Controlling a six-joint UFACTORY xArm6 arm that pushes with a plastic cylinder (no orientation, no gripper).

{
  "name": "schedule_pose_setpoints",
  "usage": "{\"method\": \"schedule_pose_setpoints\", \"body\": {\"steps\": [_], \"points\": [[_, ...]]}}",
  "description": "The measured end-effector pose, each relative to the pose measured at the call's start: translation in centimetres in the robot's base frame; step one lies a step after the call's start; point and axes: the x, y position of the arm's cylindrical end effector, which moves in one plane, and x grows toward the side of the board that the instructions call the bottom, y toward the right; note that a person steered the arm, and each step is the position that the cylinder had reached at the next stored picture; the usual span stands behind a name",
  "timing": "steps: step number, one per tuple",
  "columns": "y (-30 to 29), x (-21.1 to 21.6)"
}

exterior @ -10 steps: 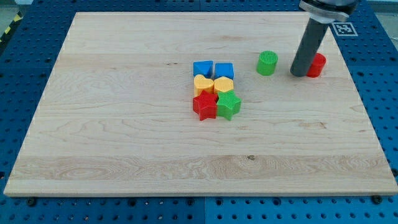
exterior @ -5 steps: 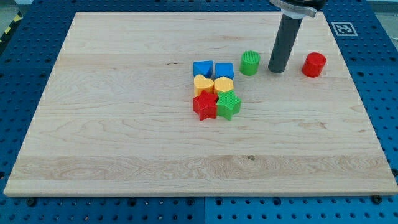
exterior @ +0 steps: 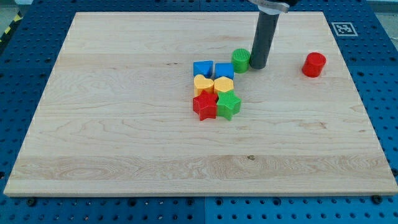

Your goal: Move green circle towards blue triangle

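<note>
beside my dark grey tip (exterior: 257,66) the green circle (exterior: 240,60) is ribbed; the cluster left of it shows blue, yellow, red and green; pale wood-grain board (exterior: 124,124).

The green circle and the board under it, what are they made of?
The green circle looks like plastic, maybe 3D-printed: fine ridges run across its top and the colour is matte. My tip sits against its right side. The board looks like pale, unpainted wood: long grain lines and a small dark knot show on its smooth surface.
</note>
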Motion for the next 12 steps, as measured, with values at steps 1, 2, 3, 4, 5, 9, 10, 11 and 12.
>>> {"method": "schedule_pose_setpoints", "body": {"steps": [1, 2, 3, 4, 5, 9, 10, 11, 12], "points": [[0.0, 0.0], [-0.5, 0.0], [-0.6, -0.5], [-1.2, -0.5], [-3.3, -1.9], [-6.8, -2.3], [-9.8, -2.4], [-12.2, -2.4], [-12.2, -2.6]]}}
